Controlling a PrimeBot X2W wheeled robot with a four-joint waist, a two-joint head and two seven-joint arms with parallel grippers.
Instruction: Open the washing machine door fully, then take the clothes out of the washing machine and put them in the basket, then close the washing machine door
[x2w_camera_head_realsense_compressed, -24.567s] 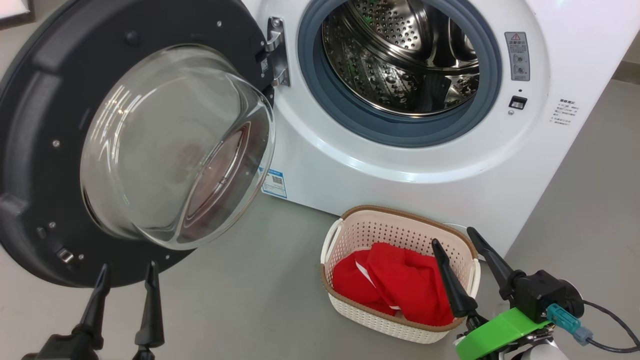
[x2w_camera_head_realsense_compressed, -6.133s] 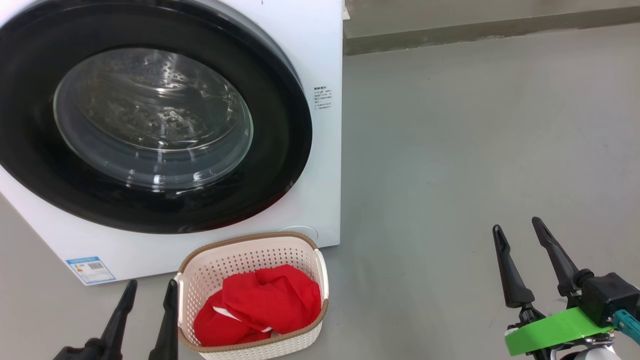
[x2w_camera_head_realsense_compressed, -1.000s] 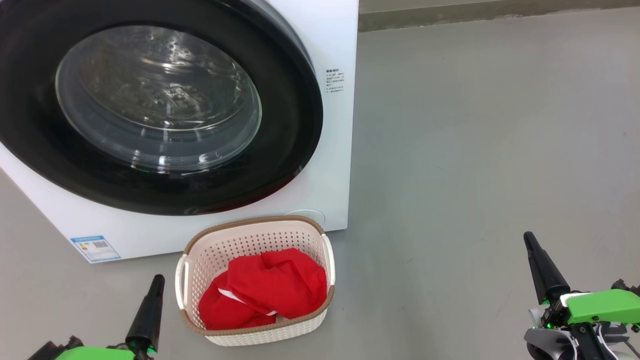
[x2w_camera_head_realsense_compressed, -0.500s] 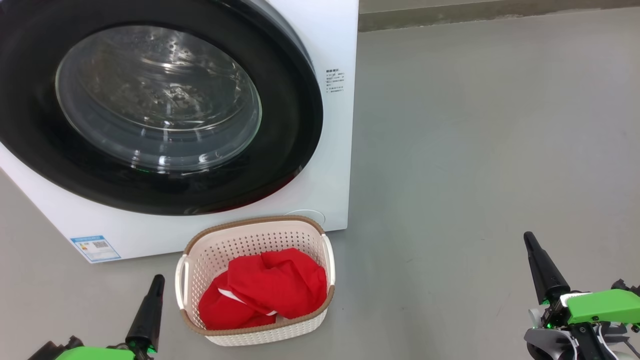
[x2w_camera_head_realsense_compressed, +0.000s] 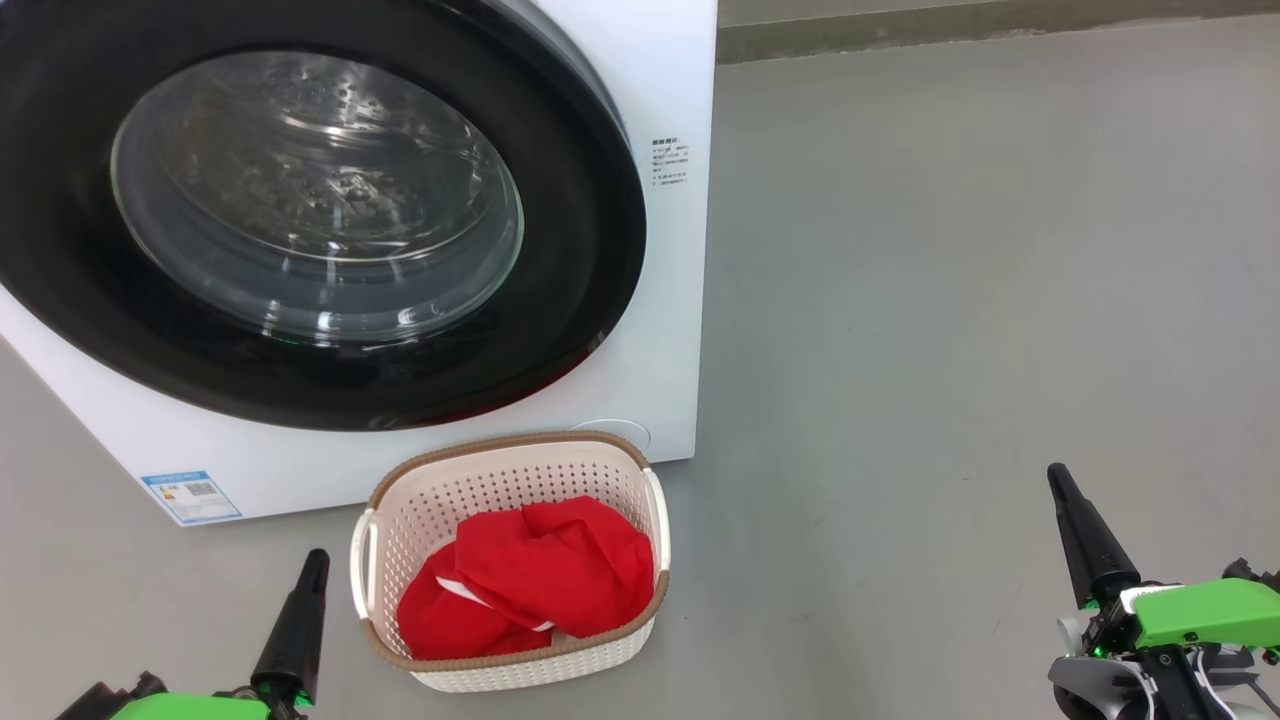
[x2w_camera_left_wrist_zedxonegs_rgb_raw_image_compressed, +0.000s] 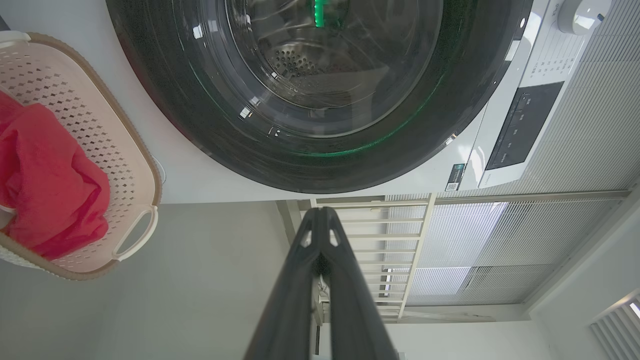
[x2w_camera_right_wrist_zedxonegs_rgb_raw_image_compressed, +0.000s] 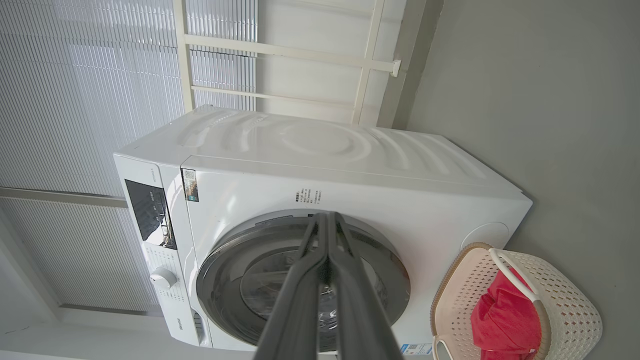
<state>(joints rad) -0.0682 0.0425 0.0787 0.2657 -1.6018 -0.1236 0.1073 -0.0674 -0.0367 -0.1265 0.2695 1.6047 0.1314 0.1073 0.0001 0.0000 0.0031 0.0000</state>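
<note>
Floor (x2w_camera_head_realsense_compressed: 950, 300): grey and smooth; it carries the machine and the basket.
Washing machine (x2w_camera_head_realsense_compressed: 670, 300): a white box standing on the floor at the upper left of the head view, with a small block of printed text near its right edge.
Washing machine door (x2w_camera_head_realsense_compressed: 590, 250): shut flat against the front of the machine. The black rim is glossy, and the perforated steel drum shows through the glass window.
Basket (x2w_camera_head_realsense_compressed: 480, 495): cream-white with a brown rim. It stands upright on the floor just in front of the lower right corner of the machine, very near to it.
Clothes (x2w_camera_head_realsense_compressed: 540, 570): a bright red heap with a little white trim, lying inside the basket and staying below its rim.
Left gripper (x2w_camera_left_wrist_zedxonegs_rgb_raw_image_compressed: 320, 215): low at the left of the basket and apart from it. Its two fingers meet at the tips and nothing is between them.
Right gripper (x2w_camera_right_wrist_zedxonegs_rgb_raw_image_compressed: 327, 217): over bare floor, well apart from the basket on the right. Its fingers are also pressed together and empty.
Blue sticker (x2w_camera_head_realsense_compressed: 190, 495): on the lower left corner of the machine's front.
</note>
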